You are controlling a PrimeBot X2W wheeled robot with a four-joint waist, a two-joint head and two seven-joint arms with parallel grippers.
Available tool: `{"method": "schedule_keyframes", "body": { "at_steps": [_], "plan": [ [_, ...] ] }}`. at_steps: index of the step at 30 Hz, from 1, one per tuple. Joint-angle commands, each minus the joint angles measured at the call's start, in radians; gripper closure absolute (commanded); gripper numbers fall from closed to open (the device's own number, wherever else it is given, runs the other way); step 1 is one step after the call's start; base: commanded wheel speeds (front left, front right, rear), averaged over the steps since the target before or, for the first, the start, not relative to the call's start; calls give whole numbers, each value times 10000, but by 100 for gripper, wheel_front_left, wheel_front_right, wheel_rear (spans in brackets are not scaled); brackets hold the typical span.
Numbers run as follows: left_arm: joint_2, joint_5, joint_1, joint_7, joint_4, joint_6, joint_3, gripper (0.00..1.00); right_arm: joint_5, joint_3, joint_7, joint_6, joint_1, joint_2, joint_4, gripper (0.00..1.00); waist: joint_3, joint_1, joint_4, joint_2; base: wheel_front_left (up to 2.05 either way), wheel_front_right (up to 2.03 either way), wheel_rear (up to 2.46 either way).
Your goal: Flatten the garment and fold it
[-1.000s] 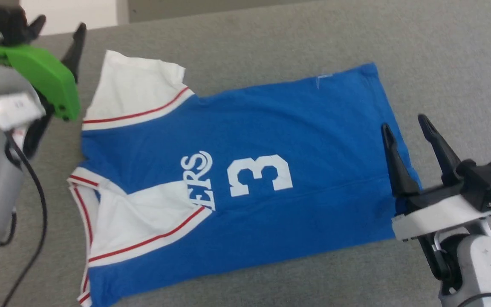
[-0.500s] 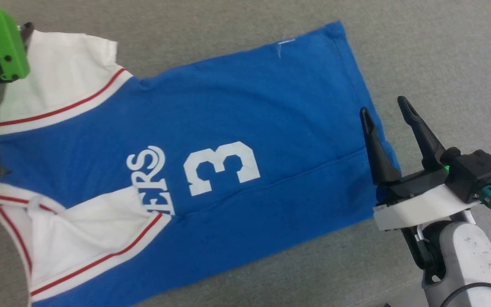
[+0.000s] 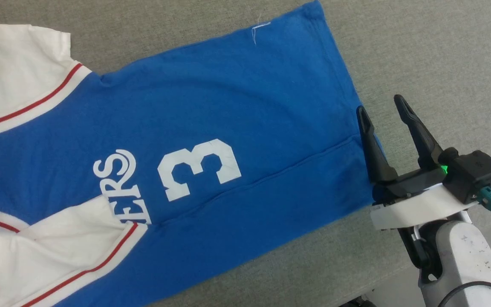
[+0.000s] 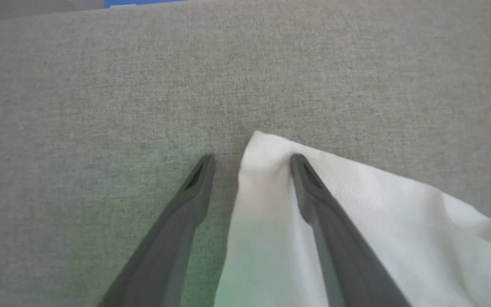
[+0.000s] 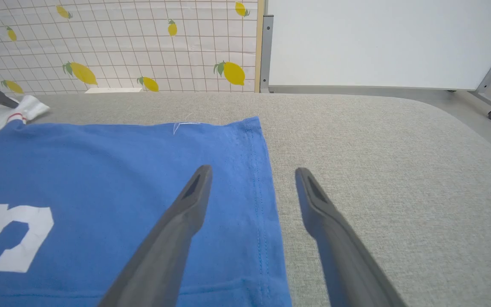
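Grey fabric surface (image 3: pixel 420 51) holds the garment (image 3: pixel 228 98), reading "ERS" (image 3: pixel 128 198) and 3 (image 3: pixel 198 168).

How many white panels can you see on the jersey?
2. One white panel lies at the jersey's upper left in the head view, the other at its lower left, rumpled. More may be hidden underneath.

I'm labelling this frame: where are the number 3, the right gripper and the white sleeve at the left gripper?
number 3 (image 3: pixel 227 166): head view, right stroke.
right gripper (image 3: pixel 379 103): head view, between fingertips.
white sleeve (image 4: pixel 262 170): left wrist view, near its corner.
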Motion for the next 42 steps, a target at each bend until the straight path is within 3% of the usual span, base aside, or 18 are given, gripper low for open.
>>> {"method": "schedule_keyframes", "body": {
  "at_steps": [1,5,9,17,22,32,33,34,35,36,39,42],
  "plan": [
    [-29,-93,524,281,-6,4,-215,100,-12,26,7,-15,-309,-10,-50,0,-1,-1,13,62,0,0,0],
    [106,-111,722,393,-474,92,-236,100,-83,18,409,-15,-899,-229,-169,0,-22,-1,50,62,0,0,0],
    [209,-170,880,437,-754,117,-220,100,89,101,1555,-15,-2251,-398,184,0,-21,-1,98,62,0,0,0],
    [174,-168,786,521,-1168,46,-339,100,880,96,4984,-15,-5713,-454,3200,0,260,-1,462,62,0,0,0],
    [154,-99,505,616,-1393,-52,-441,100,804,215,6856,-15,-7278,-446,4950,0,614,-1,748,62,0,0,0],
    [49,-138,279,497,-1488,-284,-517,100,562,384,8979,-15,-8544,-167,6974,0,962,-1,1107,62,0,0,0],
    [52,-147,278,470,-1475,-305,-511,100,541,329,9189,-15,-8594,-147,7109,19,967,-1,1120,62,0,0,0],
    [52,-163,290,431,-1451,-332,-506,100,480,303,9498,-15,-8633,-126,7260,61,962,-1,1137,62,0,0,0],
    [48,-181,312,402,-1426,-350,-502,100,426,284,9740,-15,-8648,-108,7350,75,946,-1,1148,62,0,0,0],
    [29,-223,357,356,-1390,-366,-486,100,373,278,9978,-15,-8644,-80,7398,100,909,-1,1158,62,0,0,0],
    [-105,-468,556,-48,-1356,-432,-279,100,224,455,10101,-15,-8513,-38,7193,100,742,-1,1169,62,0,0,0],
    [-168,-512,881,-936,-1461,-733,-129,100,268,720,9378,-15,-8152,-96,6733,100,439,-1,1222,62,0,0,0]
  ]
}}
